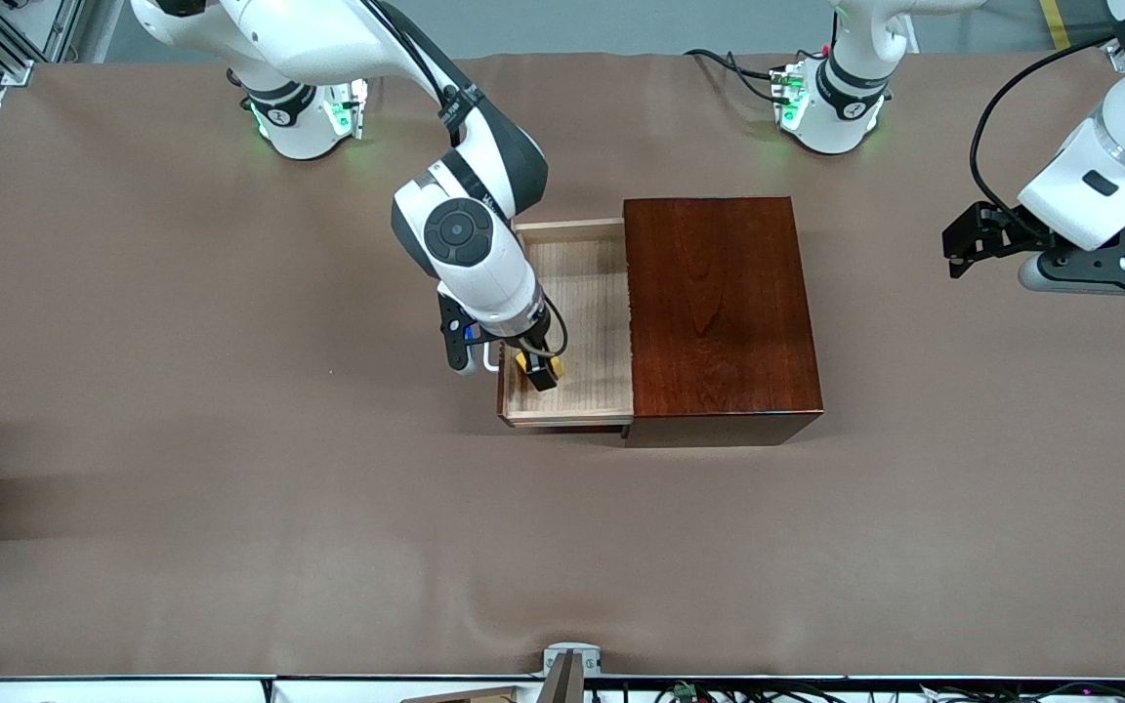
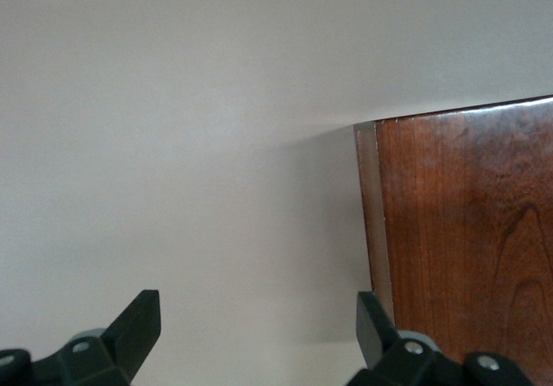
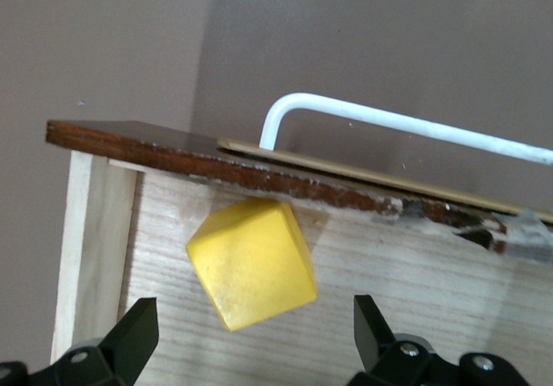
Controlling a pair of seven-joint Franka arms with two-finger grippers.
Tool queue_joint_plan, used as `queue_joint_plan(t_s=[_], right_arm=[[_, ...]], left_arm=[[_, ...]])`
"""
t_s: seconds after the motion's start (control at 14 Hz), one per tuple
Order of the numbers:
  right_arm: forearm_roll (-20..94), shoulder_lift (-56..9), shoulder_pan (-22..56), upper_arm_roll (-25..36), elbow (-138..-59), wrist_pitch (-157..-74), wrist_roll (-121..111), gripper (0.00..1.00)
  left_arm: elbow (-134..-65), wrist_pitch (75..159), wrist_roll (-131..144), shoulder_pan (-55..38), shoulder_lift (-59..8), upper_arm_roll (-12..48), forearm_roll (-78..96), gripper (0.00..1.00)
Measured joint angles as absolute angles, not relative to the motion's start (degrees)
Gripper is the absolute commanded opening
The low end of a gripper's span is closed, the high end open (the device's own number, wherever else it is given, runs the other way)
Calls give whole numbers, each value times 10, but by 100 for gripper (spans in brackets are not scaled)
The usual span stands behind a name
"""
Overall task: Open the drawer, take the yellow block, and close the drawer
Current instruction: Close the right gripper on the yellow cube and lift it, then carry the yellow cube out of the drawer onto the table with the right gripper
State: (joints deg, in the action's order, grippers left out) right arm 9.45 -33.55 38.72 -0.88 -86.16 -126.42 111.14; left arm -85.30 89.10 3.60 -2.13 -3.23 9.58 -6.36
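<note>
Right wrist view gives you the key relation: the yellow block lies straight below the right end effector, between its spread fingers and not yet pinched. You see it resting skewed on the tray floor of the pulled-out drawer, against the front panel by the white handle. Nothing else shows in the tray. Your left end effector waits, spread, over the surface beside the mahogany box.
</note>
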Motion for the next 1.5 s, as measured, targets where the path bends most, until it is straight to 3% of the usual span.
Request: queue_joint_plan(t_s=[0.36, 0.43, 0.5, 0.57, 0.64, 0.93, 1.29, 1.5], right_arm=[[94, -354, 384, -6, -862, -1286, 1100, 100], [94, -359, 384, -6, -862, -1289, 1099, 70], [94, -362, 384, -7, -862, -1292, 1098, 25], [94, -364, 385, -7, -862, -1294, 1096, 6], [94, -365, 385, -7, -862, -1295, 1093, 0], [97, -362, 384, -7, -848, -1271, 1087, 0], [133, -313, 374, -6, -770, -1121, 1078, 0], [133, -266, 325, -3, -763, -1032, 943, 0]], left_arm=[[-853, 892, 36, -22, -32, 97, -64, 100], [-853, 892, 36, -22, -32, 97, -64, 100], [-853, 892, 36, -22, -32, 97, -64, 100], [-853, 892, 36, -22, -32, 96, -64, 100], [-853, 892, 36, -22, -32, 96, -64, 100], [-853, 894, 36, -22, -32, 97, -64, 100], [-853, 896, 36, -20, -32, 95, -64, 100], [-853, 897, 36, -20, -32, 94, -64, 100]])
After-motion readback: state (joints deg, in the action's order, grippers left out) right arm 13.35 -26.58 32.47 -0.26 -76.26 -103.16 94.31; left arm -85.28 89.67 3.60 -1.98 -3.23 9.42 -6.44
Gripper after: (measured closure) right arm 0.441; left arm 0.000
